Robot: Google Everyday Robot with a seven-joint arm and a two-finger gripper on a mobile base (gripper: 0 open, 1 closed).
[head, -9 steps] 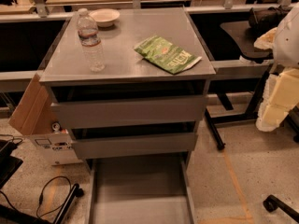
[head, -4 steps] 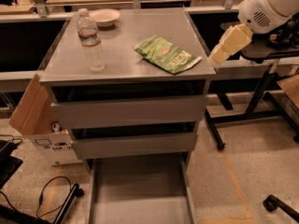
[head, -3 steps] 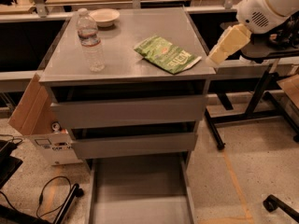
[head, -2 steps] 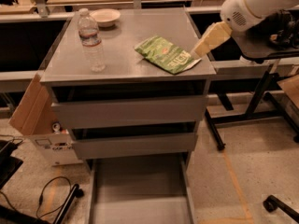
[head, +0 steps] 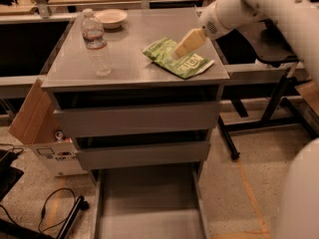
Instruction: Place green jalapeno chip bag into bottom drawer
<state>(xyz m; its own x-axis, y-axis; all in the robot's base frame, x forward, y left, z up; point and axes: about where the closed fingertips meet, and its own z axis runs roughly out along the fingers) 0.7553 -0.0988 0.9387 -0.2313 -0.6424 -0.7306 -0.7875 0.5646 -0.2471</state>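
The green jalapeno chip bag [head: 177,59] lies flat on the grey cabinet top [head: 129,44], near its right front corner. My gripper [head: 180,49] reaches in from the upper right on a white arm and hangs just above the bag's middle, covering part of it. The bottom drawer [head: 149,203] is pulled out at the foot of the cabinet, and its flat grey floor shows nothing in it.
A clear water bottle [head: 95,44] stands on the left of the cabinet top, and a small white bowl [head: 110,18] sits at the back. A cardboard box [head: 37,128] leans at the cabinet's left. Cables lie on the floor at the lower left. A black stand [head: 269,108] is at the right.
The arm has swung in from the right and moved left, bringing the gripper from beyond the cabinet's right edge to just above the chip bag. The bag, bottle and drawers have not moved.
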